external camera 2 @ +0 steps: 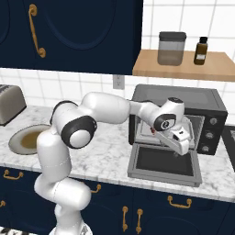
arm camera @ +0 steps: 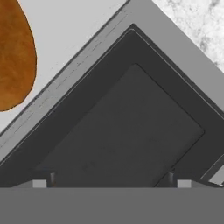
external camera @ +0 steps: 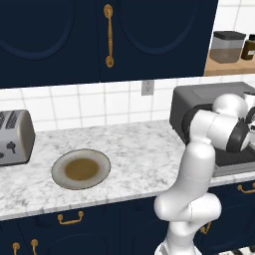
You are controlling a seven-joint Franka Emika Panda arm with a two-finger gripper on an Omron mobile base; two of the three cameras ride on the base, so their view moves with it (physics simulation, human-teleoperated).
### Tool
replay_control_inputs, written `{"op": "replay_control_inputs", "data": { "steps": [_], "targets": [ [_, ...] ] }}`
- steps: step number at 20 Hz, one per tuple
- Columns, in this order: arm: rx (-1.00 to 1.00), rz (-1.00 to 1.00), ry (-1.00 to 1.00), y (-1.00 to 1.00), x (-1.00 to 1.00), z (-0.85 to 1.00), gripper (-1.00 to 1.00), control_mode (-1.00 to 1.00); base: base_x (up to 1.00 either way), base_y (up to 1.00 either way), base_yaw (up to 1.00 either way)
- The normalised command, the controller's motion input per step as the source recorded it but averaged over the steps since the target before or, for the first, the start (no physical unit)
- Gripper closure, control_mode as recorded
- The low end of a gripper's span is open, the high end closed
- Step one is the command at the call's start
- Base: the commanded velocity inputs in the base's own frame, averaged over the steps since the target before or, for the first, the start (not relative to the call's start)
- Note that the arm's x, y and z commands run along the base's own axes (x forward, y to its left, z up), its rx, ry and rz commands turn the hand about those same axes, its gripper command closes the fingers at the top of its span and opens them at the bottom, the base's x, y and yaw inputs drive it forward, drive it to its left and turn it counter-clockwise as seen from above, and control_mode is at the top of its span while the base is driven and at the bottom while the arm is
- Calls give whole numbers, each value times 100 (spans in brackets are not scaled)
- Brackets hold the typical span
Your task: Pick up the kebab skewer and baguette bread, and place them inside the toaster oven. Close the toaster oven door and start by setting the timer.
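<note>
- The toaster oven door (arm camera: 127, 135) lies nearest the hand camera, directly under the gripper (external camera 2: 182, 146): a flat dark glass pane in a smooth grey frame, folded down level onto the desk (external camera: 129, 149).
- The gripper hangs over that door with its two fingers spread wide and nothing between them.
- Beyond the gripper, on the pale tray inside the toaster oven (external camera 2: 206, 103), sits the baguette bread (arm camera: 15, 57), a rounded golden-orange loaf with a matt crust. A small dark red spot behind the wrist in the right base view may be the kebab skewer (external camera 2: 153, 131); it is too small to be sure.
- Judging by this, both foods look loaded, and shutting the door appears to be the step in hand.
- To do it well: bring the fingers below the far free edge of the door, where the bar handle should be, then lift in an arc about the hinge. The glass is slick, so push on the frame or the bar, not the pane.
- The timer knobs (external camera 2: 210, 135) are small dark round dials on the panel, off to the gripper's side in the right base view.
- Well away from the gripper, a round speckled plate (external camera: 81, 169) with a brown centre rests on the veined marble desk.
</note>
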Motion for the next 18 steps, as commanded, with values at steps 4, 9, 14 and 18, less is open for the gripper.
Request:
{"op": "replay_control_inputs", "data": {
  "steps": [4, 9, 14, 18],
  "targets": [
    [8, -6, -4, 5, 5, -36, -100, -100, 0, 0, 0],
    [3, -6, -11, 17, 17, -47, -100, -100, 0, 0, 0],
    [0, -5, -18, 27, 49, -52, -100, -100, 0, 0, 0],
    [0, -4, -14, 14, 58, -34, -100, -100, 0, 0, 0]
  ]
}}
